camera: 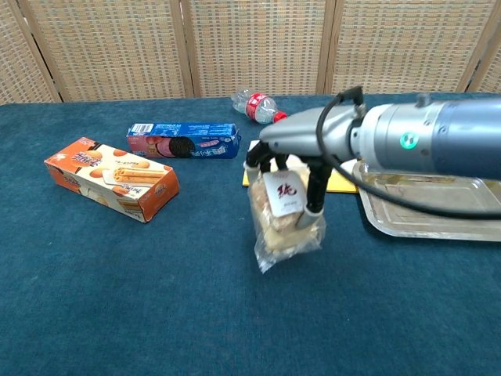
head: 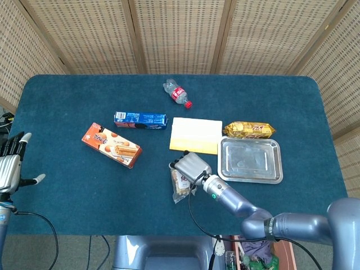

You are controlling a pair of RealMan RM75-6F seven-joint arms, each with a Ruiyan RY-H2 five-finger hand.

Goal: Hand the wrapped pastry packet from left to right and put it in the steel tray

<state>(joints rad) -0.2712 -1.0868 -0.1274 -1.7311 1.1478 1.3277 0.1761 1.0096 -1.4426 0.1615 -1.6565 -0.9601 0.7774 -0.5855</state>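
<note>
The wrapped pastry packet (camera: pixel 286 223) (head: pixel 181 185) is clear plastic with a white label and hangs tilted just above the blue table. My right hand (camera: pixel 301 157) (head: pixel 189 166) grips its top end from above, fingers curled down around it. The steel tray (head: pixel 250 160) (camera: pixel 438 211) lies to the right of the packet with nothing in it. My left hand (head: pixel 11 166) stays at the far left table edge, fingers apart and holding nothing; the chest view does not show it.
An orange biscuit box (head: pixel 111 145), a blue cookie box (head: pixel 140 119), a small bottle (head: pixel 177 94), a yellow-white pad (head: pixel 195 135) and a gold snack packet (head: pixel 249 130) lie around the tray and the packet.
</note>
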